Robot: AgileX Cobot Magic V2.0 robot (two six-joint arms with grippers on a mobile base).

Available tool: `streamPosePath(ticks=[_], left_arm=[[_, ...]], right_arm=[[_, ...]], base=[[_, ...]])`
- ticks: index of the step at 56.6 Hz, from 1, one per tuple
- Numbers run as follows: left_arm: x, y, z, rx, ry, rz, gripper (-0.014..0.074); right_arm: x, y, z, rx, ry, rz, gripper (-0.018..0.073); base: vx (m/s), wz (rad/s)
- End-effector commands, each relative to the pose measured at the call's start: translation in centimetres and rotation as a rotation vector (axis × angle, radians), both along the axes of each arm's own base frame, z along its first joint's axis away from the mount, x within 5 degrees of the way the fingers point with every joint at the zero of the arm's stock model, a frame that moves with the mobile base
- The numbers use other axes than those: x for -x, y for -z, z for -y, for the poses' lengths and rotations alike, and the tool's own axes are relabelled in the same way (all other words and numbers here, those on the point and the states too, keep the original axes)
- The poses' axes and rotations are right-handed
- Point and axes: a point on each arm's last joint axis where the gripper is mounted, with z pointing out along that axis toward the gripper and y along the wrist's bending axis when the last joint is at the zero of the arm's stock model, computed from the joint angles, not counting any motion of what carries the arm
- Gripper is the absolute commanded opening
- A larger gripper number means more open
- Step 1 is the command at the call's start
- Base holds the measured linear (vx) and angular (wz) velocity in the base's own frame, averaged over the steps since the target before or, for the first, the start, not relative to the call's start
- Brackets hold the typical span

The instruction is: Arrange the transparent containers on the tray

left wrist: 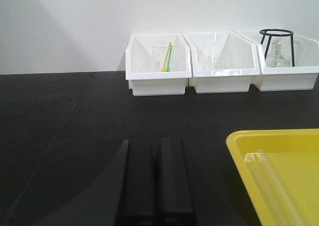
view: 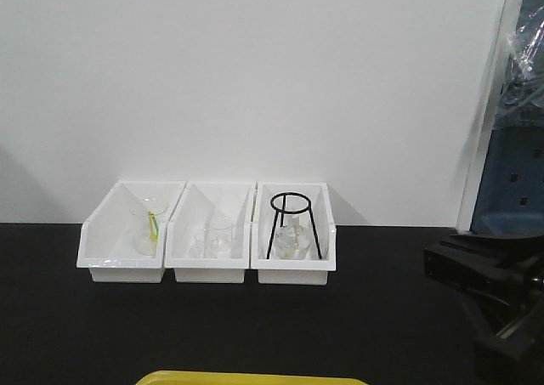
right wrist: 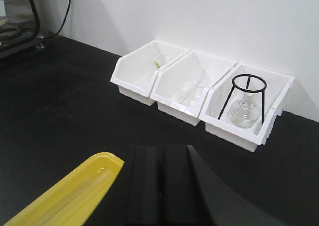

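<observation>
The yellow tray lies at the lower right of the left wrist view, and clear test tubes rest side by side inside it. In the right wrist view the same tray shows at the lower left, with faint tubes in it. Only the tray's far rim shows in the front view. My left gripper is shut and holds nothing, left of the tray over the black table. My right gripper is also shut with nothing in it, right of the tray.
Three white bins stand along the back wall: the left bin holds a beaker with a yellow-green stick, the middle bin clear beakers, the right bin a black wire tripod over a round flask. Part of my right arm shows at the right edge.
</observation>
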Motion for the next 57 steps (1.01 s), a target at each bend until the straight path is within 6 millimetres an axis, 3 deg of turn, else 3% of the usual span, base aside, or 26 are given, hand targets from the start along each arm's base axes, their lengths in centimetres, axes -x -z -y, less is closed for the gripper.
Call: streamPosePath(ticks=[1, 24, 35, 45, 57], left_arm=[[-0.1, 0.3, 0.0, 0.016, 0.002, 0.062, -0.0006], [-0.1, 0.3, 0.0, 0.016, 0.002, 0.062, -0.0006], [-0.1, 0.3, 0.0, 0.016, 0.002, 0.062, -0.0006], [-0.1, 0.3, 0.0, 0.016, 0.002, 0.062, -0.0006], [-0.1, 0.3, 0.0, 0.016, 0.002, 0.062, -0.0006]], right_arm=[[0.1, -1.8, 0.3, -0.054, 0.025, 0.100, 0.0062], [0.2, -1.8, 0.4, -0.032, 0.024, 0.108, 0.0062], [2.2, -1.7, 3.9, 0.021, 0.198, 0.153, 0.0007], [6.0, 2.9, 7.8, 0.014, 0.468, 0.246, -0.0014], [9.4, 12.0, 9.1, 0.054, 0.620, 0.368, -0.0013]], base=[[0.00, 0.00], [0.00, 0.00], [0.00, 0.00], [0.00, 0.00], [0.00, 0.00]])
